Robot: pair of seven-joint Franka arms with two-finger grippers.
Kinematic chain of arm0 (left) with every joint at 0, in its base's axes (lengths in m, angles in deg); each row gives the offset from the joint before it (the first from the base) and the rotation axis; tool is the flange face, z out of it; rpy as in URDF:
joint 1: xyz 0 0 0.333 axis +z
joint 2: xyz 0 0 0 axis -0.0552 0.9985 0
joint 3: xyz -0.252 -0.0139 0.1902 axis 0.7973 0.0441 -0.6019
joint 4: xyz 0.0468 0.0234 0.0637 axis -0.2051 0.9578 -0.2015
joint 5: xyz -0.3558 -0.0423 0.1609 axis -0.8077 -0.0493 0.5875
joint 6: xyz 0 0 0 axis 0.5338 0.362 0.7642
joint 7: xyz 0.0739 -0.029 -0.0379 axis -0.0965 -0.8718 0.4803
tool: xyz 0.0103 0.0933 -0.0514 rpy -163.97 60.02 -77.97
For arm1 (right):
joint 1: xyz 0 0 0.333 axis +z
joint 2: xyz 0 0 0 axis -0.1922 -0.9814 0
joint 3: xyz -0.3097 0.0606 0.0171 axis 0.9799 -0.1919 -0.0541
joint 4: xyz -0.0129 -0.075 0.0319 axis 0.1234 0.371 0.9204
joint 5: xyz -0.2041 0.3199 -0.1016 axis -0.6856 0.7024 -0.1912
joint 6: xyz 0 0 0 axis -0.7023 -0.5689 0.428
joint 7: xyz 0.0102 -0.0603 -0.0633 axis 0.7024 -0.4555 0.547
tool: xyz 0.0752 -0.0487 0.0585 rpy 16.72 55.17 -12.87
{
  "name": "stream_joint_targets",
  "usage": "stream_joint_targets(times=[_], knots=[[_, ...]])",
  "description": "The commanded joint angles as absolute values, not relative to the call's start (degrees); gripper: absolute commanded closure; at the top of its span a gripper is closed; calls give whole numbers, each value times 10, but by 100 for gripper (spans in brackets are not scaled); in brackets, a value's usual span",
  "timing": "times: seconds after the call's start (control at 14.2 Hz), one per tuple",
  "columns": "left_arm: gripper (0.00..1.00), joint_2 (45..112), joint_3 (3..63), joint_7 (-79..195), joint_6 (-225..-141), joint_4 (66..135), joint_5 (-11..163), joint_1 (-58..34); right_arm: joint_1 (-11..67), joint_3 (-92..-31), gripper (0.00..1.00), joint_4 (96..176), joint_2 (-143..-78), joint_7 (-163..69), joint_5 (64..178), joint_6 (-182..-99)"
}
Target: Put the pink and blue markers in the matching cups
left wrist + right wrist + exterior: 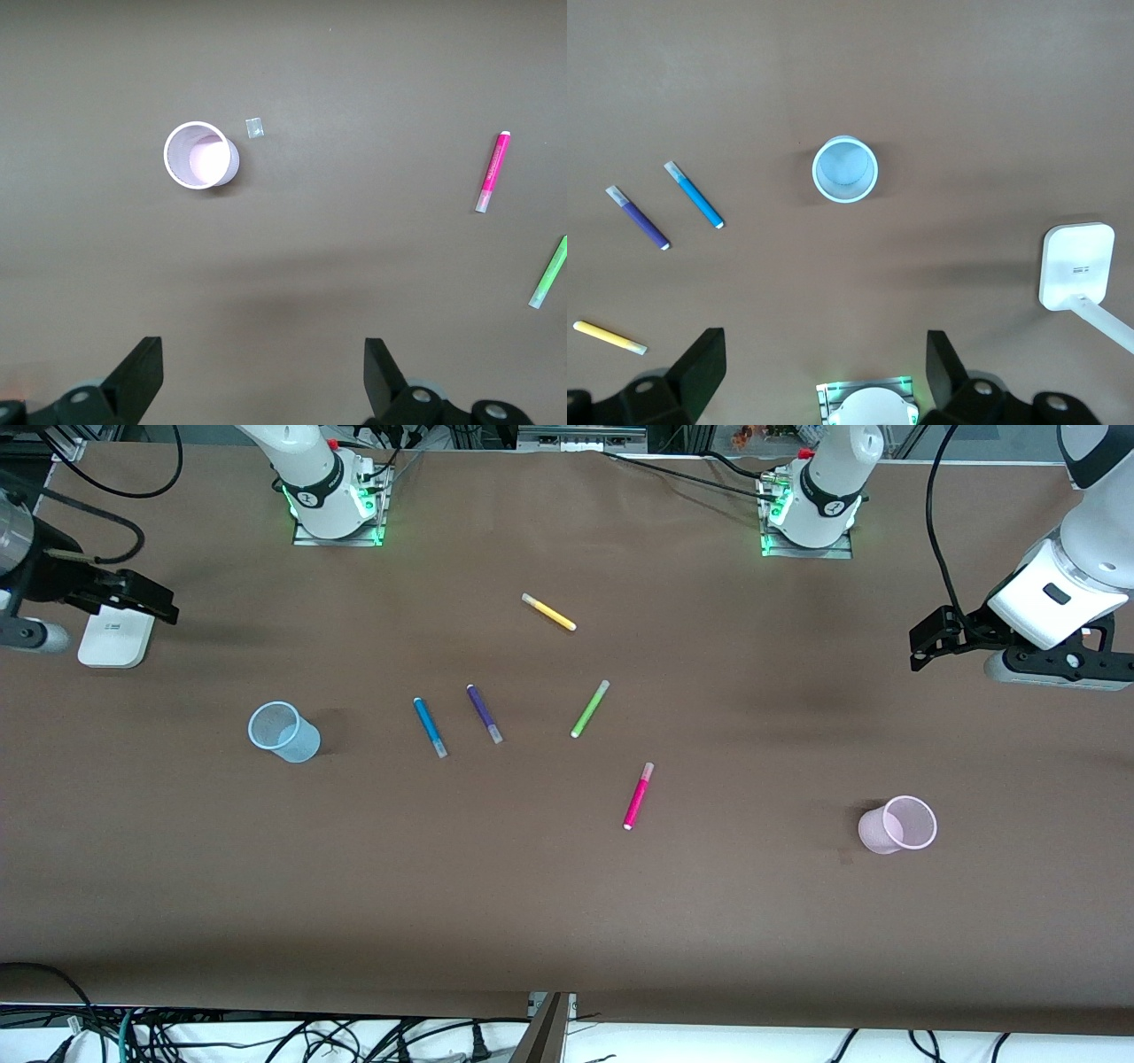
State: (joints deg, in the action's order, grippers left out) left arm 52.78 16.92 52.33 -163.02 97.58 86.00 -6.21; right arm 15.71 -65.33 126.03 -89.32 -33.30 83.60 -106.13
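- The pink marker (639,795) lies flat on the brown bench (567,903), near the middle and nearest the front camera of all the pens, its paler cap pointing toward the robot bases.
- The blue marker (430,727) lies flat too, toward the right arm's end of the bench, just beside a purple pen (484,713) that runs almost parallel to it without touching.
- The pink cup (899,825) stands upright and empty toward the left arm's end, well apart from the pink marker.
- The blue cup (283,732) stands upright and empty toward the right arm's end, near the blue marker.
- Each cup sits on the side of the arm most likely to serve it, so I judge the layout suits one arm per colour; no marker has been moved into a cup yet.
- A green pen (590,708) and a yellow pen (548,612) lie farther from the front camera than the pink marker; they are distractors.
- The left gripper (921,645) hangs in the air over the left arm's end of the bench, fingers spread wide, holding and touching nothing.
- The right gripper (152,600) hangs over the right arm's end, above the white base of a stand, fingers likewise spread wide and empty.
- A tiny pale scrap (255,128) lies just beside the pink cup.
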Motion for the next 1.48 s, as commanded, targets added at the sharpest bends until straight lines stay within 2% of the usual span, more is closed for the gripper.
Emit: stream_joint_targets(times=[0.0, 0.21, 0.63, 0.91, 1.2, 1.41], knots=[[0, 521, 174, 524, -1629, 978, 865, -59, 173, -660, 0, 1243, -931, -329, 846, -1057], [0, 522, 187, 524, -1630, 976, 865, -60, 216, -660, 0, 1242, -975, -328, 841, -1067], [0, 538, 202, 518, -1627, 970, 867, -62, 281, -660, 0, 1244, -1072, -328, 842, -1144], [0, 624, 237, 519, -1620, 962, 865, -70, 317, -661, 0, 1246, -1134, -328, 847, -1212], [0, 722, 273, 515, -1628, 891, 865, -83, 352, -661, 0, 1248, -1191, -328, 854, -1276], [0, 803, 274, 515, -1683, 863, 862, -124, 373, -661, 0, 1261, -1226, -326, 860, -1319]])
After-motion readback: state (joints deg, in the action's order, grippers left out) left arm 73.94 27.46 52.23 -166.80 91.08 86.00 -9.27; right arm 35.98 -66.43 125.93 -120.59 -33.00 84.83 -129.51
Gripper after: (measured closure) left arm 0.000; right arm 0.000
